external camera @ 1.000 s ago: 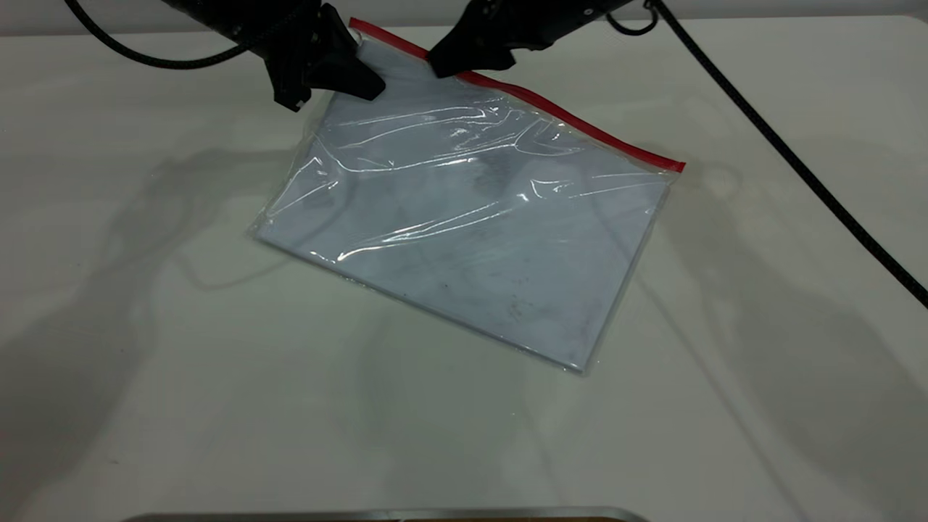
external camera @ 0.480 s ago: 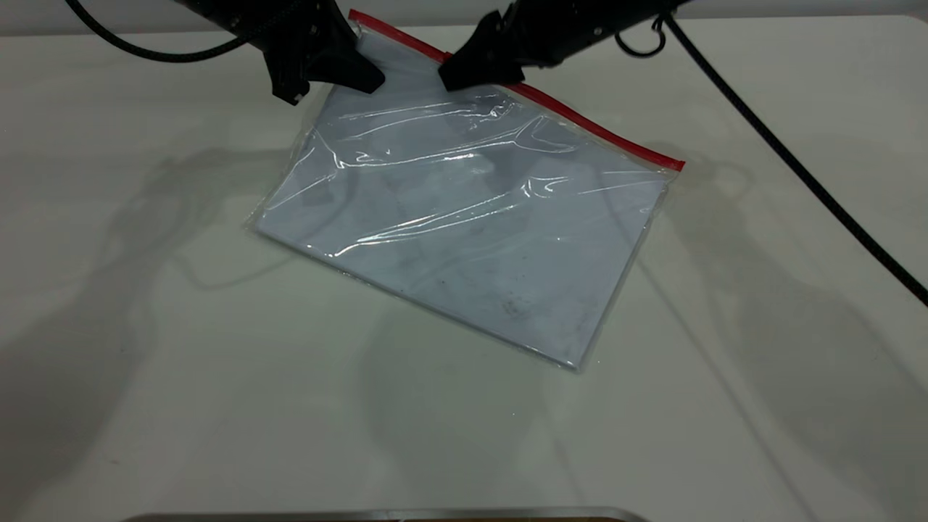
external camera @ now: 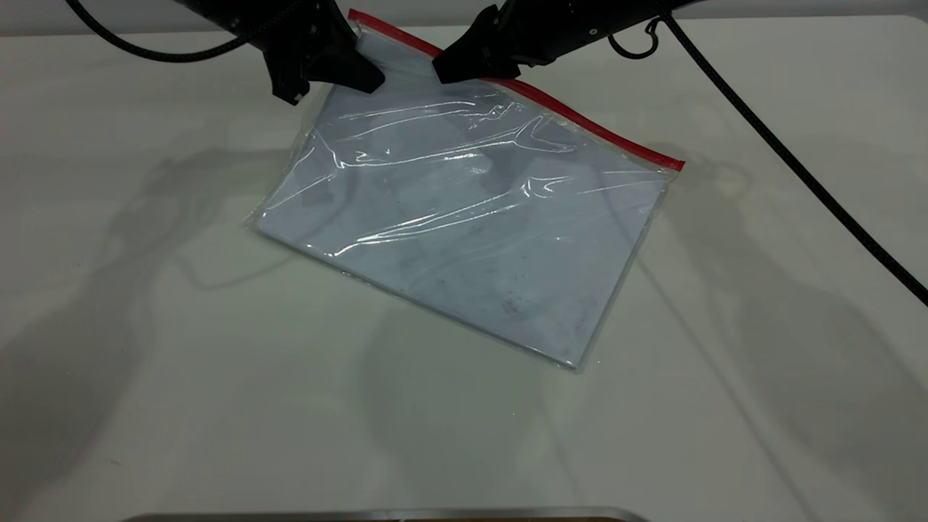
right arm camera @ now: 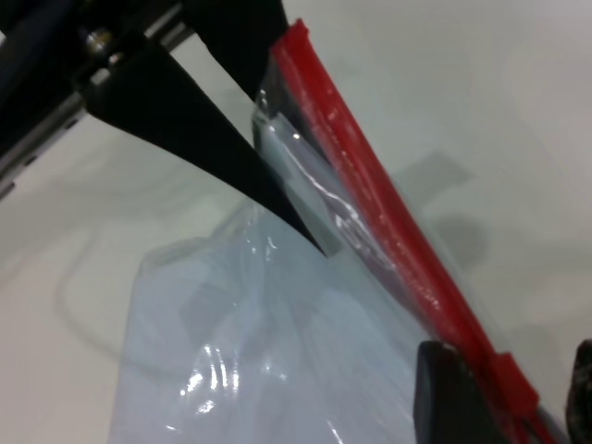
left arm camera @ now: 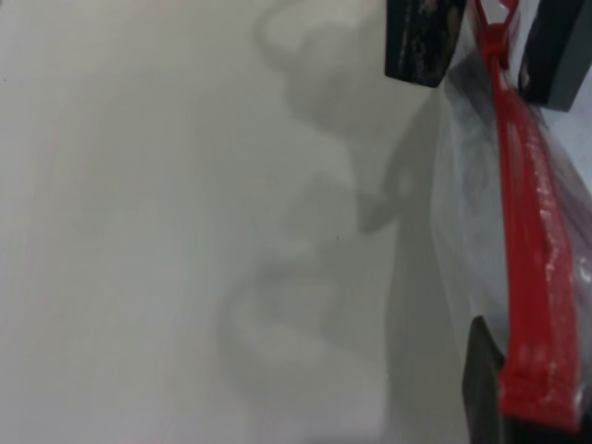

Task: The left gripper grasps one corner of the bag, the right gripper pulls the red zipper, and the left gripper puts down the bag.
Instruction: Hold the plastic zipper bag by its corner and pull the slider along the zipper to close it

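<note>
A clear plastic bag [external camera: 464,239] lies slanted on the white table, its red zipper strip [external camera: 580,119] along the far edge. My left gripper [external camera: 359,58] is shut on the bag's clear corner [external camera: 359,20] and holds it raised off the table; the strip end sits in its jaws in the left wrist view [left arm camera: 541,407]. My right gripper [external camera: 449,69] is open. Its fingers stand either side of the small red slider tab [right arm camera: 516,377], with a gap on the outer side. The slider sits near the held corner. A brownish smudge [external camera: 515,308] marks the opposite near corner.
The right arm's braided cable [external camera: 797,167] runs across the table's right side. A metal edge [external camera: 377,515] shows at the near rim. Bare white tabletop [external camera: 145,362] surrounds the bag.
My left gripper has lifted the bag corner slightly higher. My right gripper has closed a little and now sits over the slider.
</note>
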You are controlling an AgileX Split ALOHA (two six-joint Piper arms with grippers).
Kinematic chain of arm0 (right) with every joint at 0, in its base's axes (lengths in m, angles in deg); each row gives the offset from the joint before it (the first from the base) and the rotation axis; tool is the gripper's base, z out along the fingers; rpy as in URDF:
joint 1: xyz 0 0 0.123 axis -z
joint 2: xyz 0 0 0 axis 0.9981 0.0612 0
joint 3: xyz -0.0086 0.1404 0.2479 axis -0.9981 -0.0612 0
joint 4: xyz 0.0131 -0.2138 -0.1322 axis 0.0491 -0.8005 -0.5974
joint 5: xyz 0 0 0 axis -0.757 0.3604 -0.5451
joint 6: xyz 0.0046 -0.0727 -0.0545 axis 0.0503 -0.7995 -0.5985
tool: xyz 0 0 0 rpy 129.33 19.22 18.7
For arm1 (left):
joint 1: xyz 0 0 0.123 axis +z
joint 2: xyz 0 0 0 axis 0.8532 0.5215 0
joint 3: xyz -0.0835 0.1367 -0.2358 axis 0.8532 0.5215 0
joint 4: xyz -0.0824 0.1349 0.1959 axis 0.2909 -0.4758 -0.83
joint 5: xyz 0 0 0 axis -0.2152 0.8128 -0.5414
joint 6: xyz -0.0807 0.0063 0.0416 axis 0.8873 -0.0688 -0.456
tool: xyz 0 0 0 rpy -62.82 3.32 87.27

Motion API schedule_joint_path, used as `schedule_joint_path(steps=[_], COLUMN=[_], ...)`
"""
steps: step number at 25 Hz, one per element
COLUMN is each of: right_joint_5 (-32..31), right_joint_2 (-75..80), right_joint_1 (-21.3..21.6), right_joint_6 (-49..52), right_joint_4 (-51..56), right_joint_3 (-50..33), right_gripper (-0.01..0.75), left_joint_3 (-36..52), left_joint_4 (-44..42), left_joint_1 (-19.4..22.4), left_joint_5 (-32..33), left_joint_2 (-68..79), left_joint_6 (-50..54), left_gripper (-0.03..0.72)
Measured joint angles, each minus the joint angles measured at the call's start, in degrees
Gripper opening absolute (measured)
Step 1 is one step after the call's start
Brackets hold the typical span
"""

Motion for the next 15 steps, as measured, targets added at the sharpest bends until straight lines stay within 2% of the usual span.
schedule_joint_path(steps=[7, 15], right_joint_5=[-0.6, -0.9], right_joint_2=[0.0, 0.0], right_joint_1=[0.0, 0.1], right_joint_6=[0.0, -1.3], right_joint_4=[0.5, 0.5], right_joint_3=[0.0, 0.0], right_gripper=[0.265, 0.065], left_joint_3=[0.0, 0.0], left_joint_4=[0.0, 0.0], left_joint_1=[0.0, 0.0], left_joint_5=[0.0, 0.1], left_joint_2=[0.0, 0.0], left_joint_6=[0.0, 0.1], left_gripper=[0.058, 0.058])
